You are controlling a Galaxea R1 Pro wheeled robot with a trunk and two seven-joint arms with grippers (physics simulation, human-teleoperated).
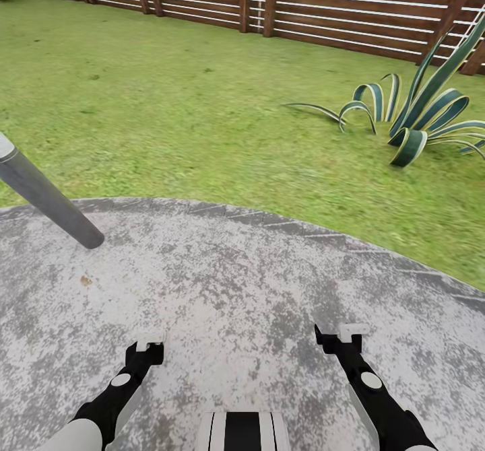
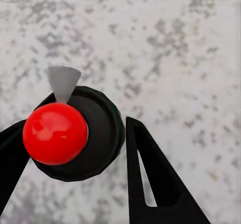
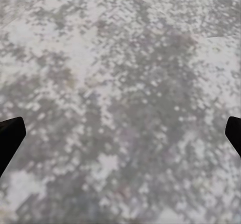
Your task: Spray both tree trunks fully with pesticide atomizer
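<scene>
On the round grey paving (image 1: 222, 283), seen from the head view, the robot's two arms reach forward low over the mottled stone. The left tool (image 1: 147, 347) hangs above the paving, well short of its curved edge, and the right tool (image 1: 339, 338) hangs level with it on the other side. From this view I cannot tell how either tool stands. A grey pole (image 1: 47, 198) slants down and meets the paving near its curved edge, on the left arm's side. Beyond the paving lies the green lawn (image 1: 175, 108), and beyond the lawn runs a brown slatted fence (image 1: 323, 3). A low plant with striped, pointed leaves (image 1: 421, 118) grows from the lawn close to the fence, on the right arm's side. A striped part of the robot's body (image 1: 242, 431) shows at the bottom edge of the view, between the arms.

Over the paving (image 2: 175, 48) in the left wrist view, the left tool (image 2: 75, 148) has its two black fingers (image 2: 150, 179) set apart, with the atomizer (image 2: 98, 133) between them. The atomizer is seen end-on: a round black body, a red ball on top and a pale grey nozzle pointing away. One finger stands just beside the black body with a thin gap; whether the other touches it I cannot tell.

Above the paving (image 3: 120, 83) in the right wrist view, the right tool (image 3: 120, 133) is spread wide, its black fingertips (image 3: 10, 133) at the two sides with bare stone between them.
</scene>
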